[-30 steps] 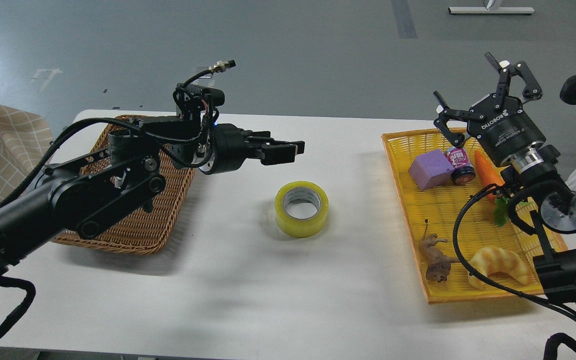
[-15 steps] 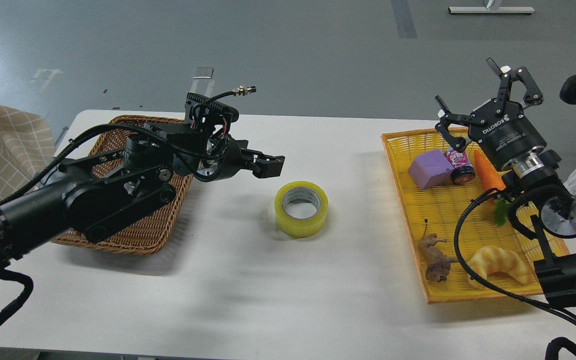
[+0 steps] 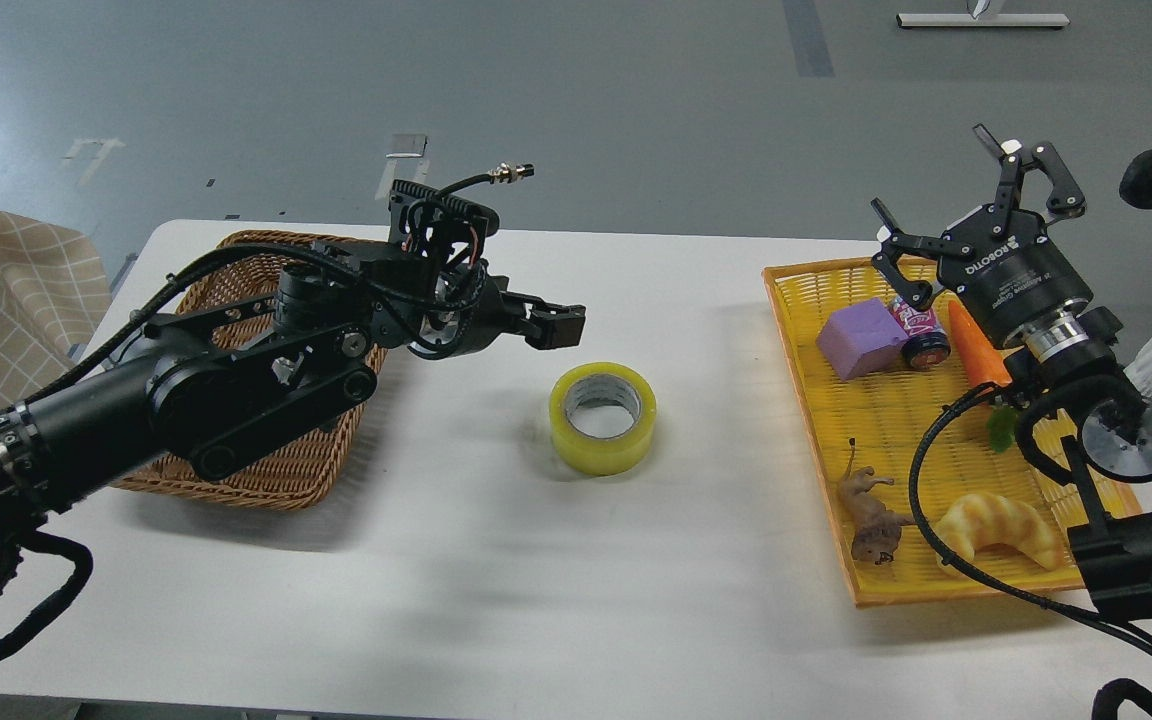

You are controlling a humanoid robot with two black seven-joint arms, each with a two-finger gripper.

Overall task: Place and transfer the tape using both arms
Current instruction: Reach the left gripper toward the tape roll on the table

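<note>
Tape [image 3: 603,417], a yellow roll w/ grey-white core, lies flat on the white table [image 3: 496,600], hole up, nothing touching it. Left gripper [image 3: 558,325] hangs just up-left of the tape, above the table, its tip pointing toward the roll; fingers seen end-on and dark, so can't tell if wide or narrow. Wicker basket [image 3: 286,470] sits well left of the tape, partly under the left arm. Right gripper [image 3: 956,215] is far right of the tape, raised over the back edge of a yellow tray [image 3: 816,400], fingers spread wide, holding nothing. In the tray, right of the tape: purple block [image 3: 862,338], small can [image 3: 919,330], carrot [image 3: 976,345], toy animal [image 3: 871,520], croissant [image 3: 1001,533].
</note>
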